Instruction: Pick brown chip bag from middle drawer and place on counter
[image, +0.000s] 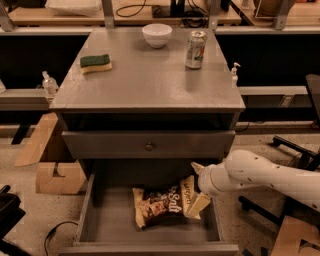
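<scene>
The brown chip bag (162, 205) lies flat on the floor of the open middle drawer (107, 225), right of centre, with its white "Salt" lettering facing up. My gripper (198, 186) reaches in from the right on a white arm, low inside the drawer. Its tan fingers (199, 203) are spread apart at the bag's tan right end, one finger behind it and one in front. The bag rests on the drawer floor. The gray counter (145, 80) above holds no bag.
On the counter stand a green-and-yellow sponge (96, 62), a white bowl (156, 35) and a soda can (195, 49). The closed top drawer front with a knob (149, 146) overhangs the gripper. Cardboard boxes (55, 175) sit left; chair legs (295, 145) sit right.
</scene>
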